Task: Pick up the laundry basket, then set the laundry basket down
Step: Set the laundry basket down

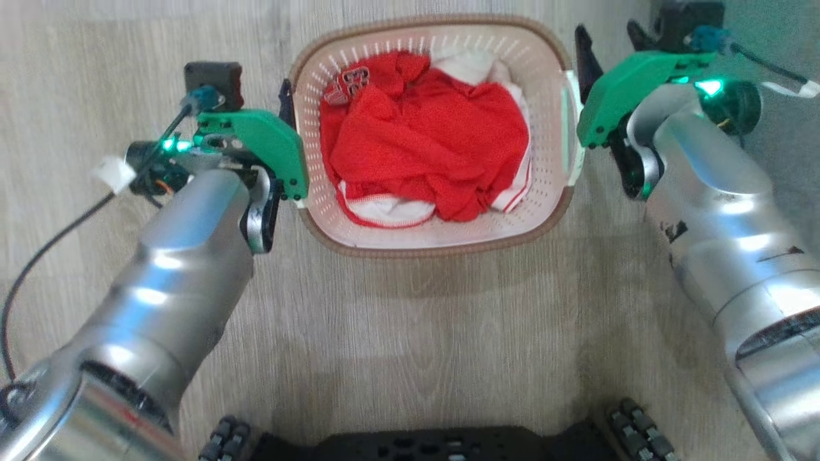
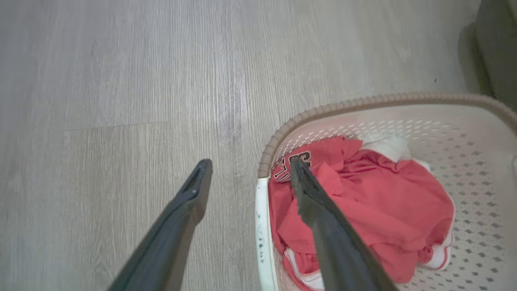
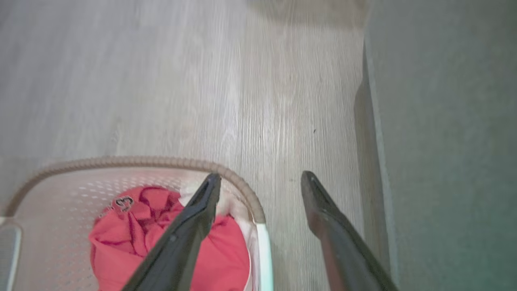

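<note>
Silver forearms (image 1: 173, 269) of the robot, and its dark wheeled base (image 1: 448, 445) at the near edge, are closest in the head view. Under all of it lies the floor (image 1: 410, 333), pale grey-beige boards with a fine wood grain and one plank seam, with soft shadows. At the far right a grey-green flat surface (image 3: 444, 141) rises from the floor; I cannot tell if it is a wall or furniture. The laundry basket (image 1: 557, 218) stands on the floor in front of the robot, between both arms, with its brown rim up. Inside it a crumpled red garment (image 1: 423, 147) with printed letters fills most of the space, and a white cloth (image 1: 471, 64) lies at the far side. The left gripper (image 2: 250, 163) has its fingers spread apart at the left end of the basket: one finger is over the floor, the other is over the clothes, with the white left handle (image 2: 261, 226) between them. The right gripper (image 3: 262, 176) is spread the same way across the right end. Neither is clamped on the basket.
</note>
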{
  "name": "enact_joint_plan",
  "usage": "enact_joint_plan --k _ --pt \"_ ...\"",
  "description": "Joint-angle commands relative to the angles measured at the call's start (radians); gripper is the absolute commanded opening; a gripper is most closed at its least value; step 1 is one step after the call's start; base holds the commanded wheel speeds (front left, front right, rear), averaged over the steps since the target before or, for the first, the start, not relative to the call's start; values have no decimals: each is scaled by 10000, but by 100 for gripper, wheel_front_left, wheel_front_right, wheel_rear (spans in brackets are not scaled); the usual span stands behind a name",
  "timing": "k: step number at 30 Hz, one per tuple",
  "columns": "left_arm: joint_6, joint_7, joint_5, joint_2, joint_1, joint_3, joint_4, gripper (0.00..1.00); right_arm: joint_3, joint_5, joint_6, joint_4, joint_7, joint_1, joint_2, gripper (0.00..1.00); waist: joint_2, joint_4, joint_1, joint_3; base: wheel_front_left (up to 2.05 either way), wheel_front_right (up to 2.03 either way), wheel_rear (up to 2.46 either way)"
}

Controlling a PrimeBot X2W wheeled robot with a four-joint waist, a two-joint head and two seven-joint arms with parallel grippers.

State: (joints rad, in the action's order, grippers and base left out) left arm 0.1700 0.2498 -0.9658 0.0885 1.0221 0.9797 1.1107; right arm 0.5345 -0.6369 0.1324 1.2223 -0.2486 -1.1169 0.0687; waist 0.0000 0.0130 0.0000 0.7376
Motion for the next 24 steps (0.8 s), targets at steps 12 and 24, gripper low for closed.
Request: enact_joint_plan --k 12,24 --pt "105 119 3872 713 -3662 -4483 -4372 100 -3688 3825 -17 -3955 -131 3465 -172 100 0 145 0 -2767 0 0 0" --pt "-635 120 6427 2 -6574 -6963 -7168 100 -3598 3856 -17 -6742 -131 6296 -183 100 0 210 0 -4799 0 0 0"
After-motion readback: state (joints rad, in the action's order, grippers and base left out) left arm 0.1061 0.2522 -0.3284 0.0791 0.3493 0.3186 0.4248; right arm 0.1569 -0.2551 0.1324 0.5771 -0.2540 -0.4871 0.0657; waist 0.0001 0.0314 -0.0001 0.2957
